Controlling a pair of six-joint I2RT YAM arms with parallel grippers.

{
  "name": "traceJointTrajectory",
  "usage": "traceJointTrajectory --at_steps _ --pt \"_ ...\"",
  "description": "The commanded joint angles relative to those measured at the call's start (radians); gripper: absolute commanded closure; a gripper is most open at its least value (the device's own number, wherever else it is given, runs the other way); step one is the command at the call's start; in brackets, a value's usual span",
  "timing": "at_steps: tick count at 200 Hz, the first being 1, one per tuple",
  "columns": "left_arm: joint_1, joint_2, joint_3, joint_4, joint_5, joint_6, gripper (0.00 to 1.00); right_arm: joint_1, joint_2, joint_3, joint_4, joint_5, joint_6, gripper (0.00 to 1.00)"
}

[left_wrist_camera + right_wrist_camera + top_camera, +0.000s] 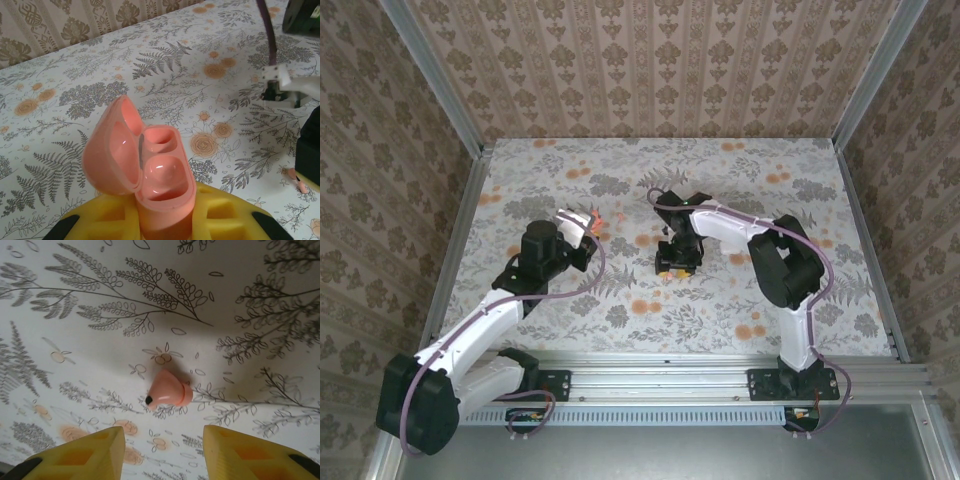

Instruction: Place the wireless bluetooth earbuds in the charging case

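The left end effector [165,222] is clamping the coral-pink charging case [150,165], lid swung back, while the right end effector [162,450], fingers spread, is hovering over a coral-pink earbud [167,389] on the floral table [100,355].

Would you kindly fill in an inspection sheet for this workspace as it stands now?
Surface: table with a floral-patterned cover, lying flat.
Job's things: coral charging case, lid open, held upright; one coral earbud lying loose on the table.
Clutter: nothing seen.
Grippers: left gripper shut on the charging case; right gripper open, poised over the earbud, its fingers apart and not touching it.
Cables: a purple cable loops along each arm.
Surroundings: wallpapered walls on three sides; a metal frame rail at the near edge.
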Motion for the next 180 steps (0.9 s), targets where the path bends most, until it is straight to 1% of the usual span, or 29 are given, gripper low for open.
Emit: traceJointTrajectory --at_steps 1,37,55,60,72,118,139,161,180 --pt "0.008 -0.012 -0.009 -0.017 0.008 -0.009 0.87 0.004 0.032 0.032 -0.024 0.004 0.021 0.55" --pt "0.008 -0.017 -0.013 -0.010 0.020 -0.008 0.87 0.005 0.060 0.042 -0.020 0.019 0.012 0.56" --pt "0.008 -0.015 -0.015 -0.004 0.026 -0.011 0.86 0.004 0.069 0.048 -0.006 0.023 0.009 0.58" --pt "0.032 -0.015 -0.015 -0.004 0.030 -0.012 0.86 0.006 0.070 0.048 -0.002 0.023 0.009 0.59" --pt "0.037 -0.013 -0.015 -0.002 0.033 -0.011 0.86 0.005 0.077 0.055 0.006 0.022 0.008 0.60" --pt "0.041 -0.011 -0.016 0.002 0.049 -0.015 0.86 0.005 0.093 0.067 0.009 0.032 -0.002 0.69" --pt "0.044 -0.008 -0.021 0.010 0.061 -0.015 0.86 0.004 0.076 0.063 0.015 0.053 -0.008 0.74" --pt "0.044 0.002 -0.030 0.028 0.075 -0.022 0.86 0.004 0.036 0.045 0.044 0.069 -0.016 0.75" --pt "0.043 0.011 -0.046 0.063 0.099 -0.031 0.86 0.002 -0.018 0.006 0.114 0.068 -0.022 0.76"
